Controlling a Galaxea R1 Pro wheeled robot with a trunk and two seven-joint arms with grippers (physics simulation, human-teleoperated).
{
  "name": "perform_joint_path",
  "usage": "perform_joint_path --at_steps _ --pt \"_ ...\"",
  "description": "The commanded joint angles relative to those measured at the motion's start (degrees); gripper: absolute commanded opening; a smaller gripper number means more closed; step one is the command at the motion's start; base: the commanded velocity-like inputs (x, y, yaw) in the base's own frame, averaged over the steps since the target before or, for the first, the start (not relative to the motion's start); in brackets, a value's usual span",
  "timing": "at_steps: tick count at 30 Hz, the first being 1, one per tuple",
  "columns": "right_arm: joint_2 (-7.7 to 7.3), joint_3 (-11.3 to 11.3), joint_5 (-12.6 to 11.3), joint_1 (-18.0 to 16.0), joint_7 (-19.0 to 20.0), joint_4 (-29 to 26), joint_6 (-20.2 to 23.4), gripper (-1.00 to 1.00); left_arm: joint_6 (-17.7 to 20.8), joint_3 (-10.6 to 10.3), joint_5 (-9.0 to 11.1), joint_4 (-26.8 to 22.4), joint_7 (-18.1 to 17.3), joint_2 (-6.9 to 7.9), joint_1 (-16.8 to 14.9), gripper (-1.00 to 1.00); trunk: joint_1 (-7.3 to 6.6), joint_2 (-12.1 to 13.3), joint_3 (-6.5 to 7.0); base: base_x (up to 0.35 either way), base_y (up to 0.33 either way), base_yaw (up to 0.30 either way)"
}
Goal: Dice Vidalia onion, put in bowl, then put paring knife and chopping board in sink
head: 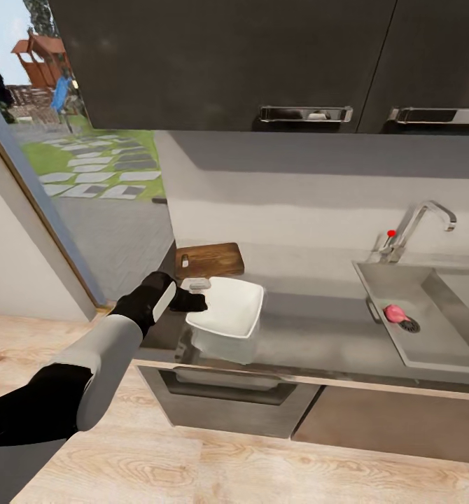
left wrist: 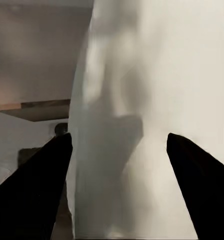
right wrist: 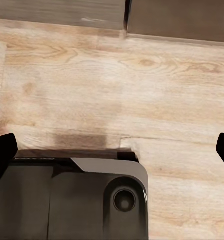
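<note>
The white bowl [head: 227,308] sits low over the grey countertop [head: 318,336], near its front edge, and looks slightly tilted. My left gripper [head: 194,294] holds the bowl's left rim, one finger inside and one outside. In the left wrist view the bowl [left wrist: 157,100] rises between the dark fingers [left wrist: 46,185], which are drawn partly in. Behind the bowl, the dark-brown chopping board [head: 210,260] lies flat against the wall. The pinkish onion [head: 394,313] rests in the sink [head: 437,343] beside the drain. The paring knife is out of view. My right gripper [right wrist: 112,145] hangs open over the floor.
A chrome faucet [head: 423,224] with a red knob stands behind the sink. Dark wall cabinets [head: 262,63] hang above the counter. A glass door [head: 66,182] opens to a garden at the left. Light wood flooring [right wrist: 142,90] runs along the cabinet fronts, with my dark base [right wrist: 71,200] below the right wrist.
</note>
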Motion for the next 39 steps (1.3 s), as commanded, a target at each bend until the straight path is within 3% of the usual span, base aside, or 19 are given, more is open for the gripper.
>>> perform_joint_path --at_steps 1,21,39 --pt "0.01 0.0 0.1 0.0 0.0 0.0 -0.1 1.00 0.2 -0.3 0.3 -0.1 0.1 0.05 0.0 -1.00 0.03 -0.1 -0.10 0.000 0.000 0.000" --pt "0.01 0.0 0.1 0.0 0.0 0.0 -0.1 1.00 0.2 -0.3 0.4 -0.1 0.1 0.05 0.0 -1.00 0.03 -0.1 -0.05 0.000 0.000 0.000" --pt "0.01 0.0 0.1 0.0 0.0 0.0 -0.1 1.00 0.3 -0.3 0.5 -0.1 0.0 -0.02 0.0 -1.00 0.03 -0.1 1.42 0.000 0.000 0.000"
